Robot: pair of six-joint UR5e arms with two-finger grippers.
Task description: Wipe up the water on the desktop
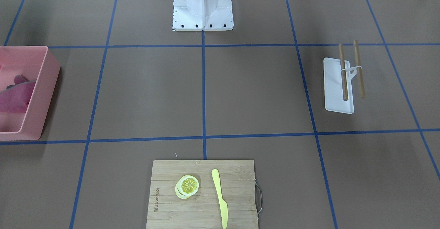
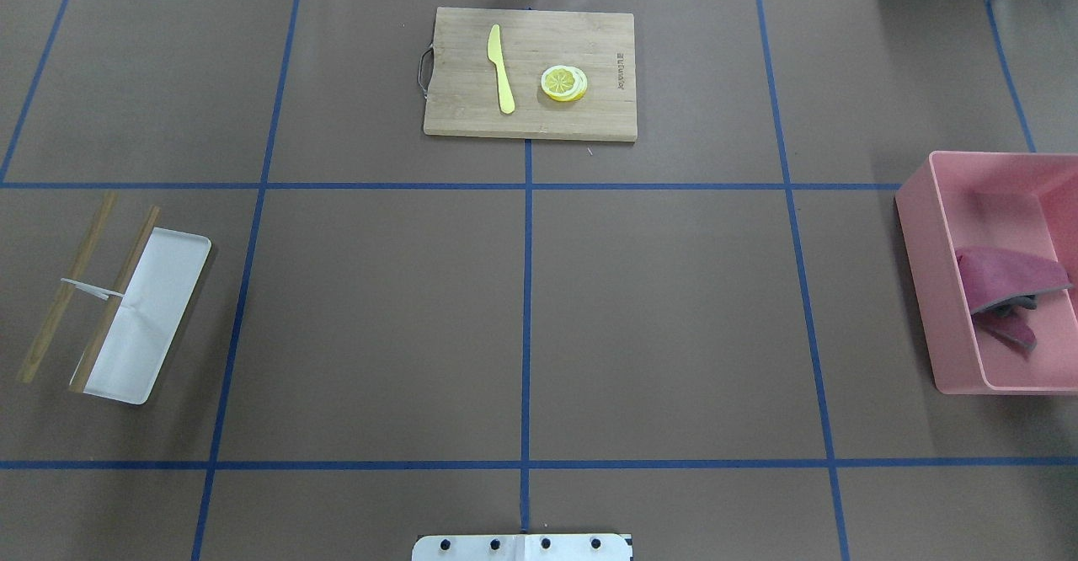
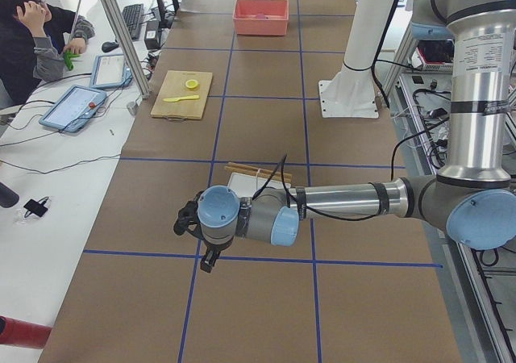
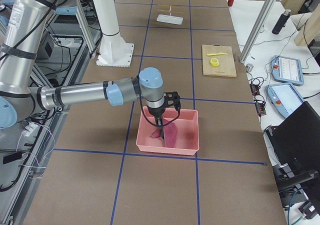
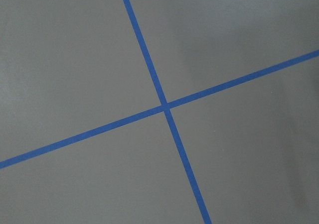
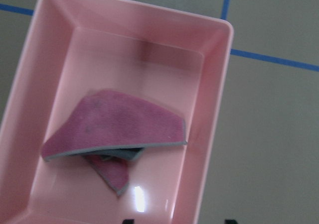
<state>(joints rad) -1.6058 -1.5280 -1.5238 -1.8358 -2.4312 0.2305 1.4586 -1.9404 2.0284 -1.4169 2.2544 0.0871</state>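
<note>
Desktop (image 2: 657, 308) lies flat beneath both grippers. Left gripper (image 3: 208, 261) hangs above a tape crossing; its jaw state cannot be told. Right gripper (image 4: 159, 126) hangs over the pink bin (image 2: 918, 232) at the desktop's 3 o'clock in the overhead view, jaws spread, cloth (image 6: 114, 129) beneath them.

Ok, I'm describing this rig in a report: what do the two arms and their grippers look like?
The left arm and right arm match: silver-grey tubes, round joints with light blue caps, and dark bands on the upright tubes. A black cable loops past each wrist to a small black gripper: left gripper, right gripper.
</note>
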